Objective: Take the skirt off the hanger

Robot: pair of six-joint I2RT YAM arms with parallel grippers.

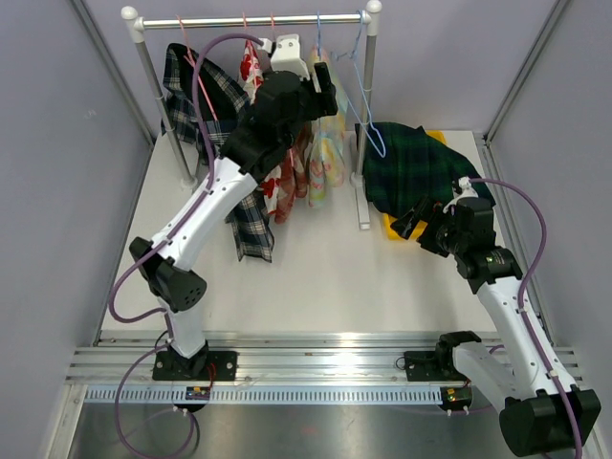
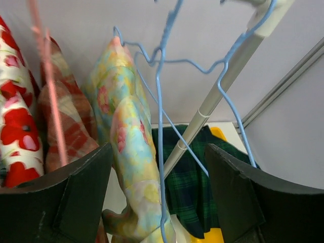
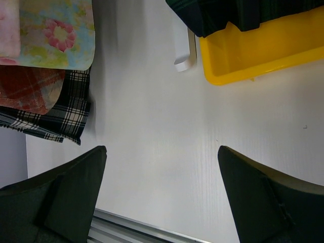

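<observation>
Step in hand: judged to be the approach. The left fingers (image 2: 81,192) are spread and hold nothing, lined up on the pastel floral skirt (image 2: 129,136).
Skirt: it hangs high on the rail (image 1: 253,19), apparently from a blue hanger (image 2: 161,101), and shows between the left fingers in the wrist view, not yet touched.
Next move: probably to ease forward, close on the cloth below the hanger, then draw it down and off without pulling the wire from the rail.
Right arm: the right fingers (image 3: 61,197) are released and empty, low over the worktop (image 1: 325,277).
Already off: a green plaid skirt (image 1: 421,167) lies draped over the yellow bin (image 3: 253,50), on no hanger.
In the way: the rack post (image 2: 223,86) crosses behind the blue wires. A red floral garment (image 2: 15,126) crowds the pastel skirt's left side, and a checked skirt (image 1: 206,96) hangs beyond it.
</observation>
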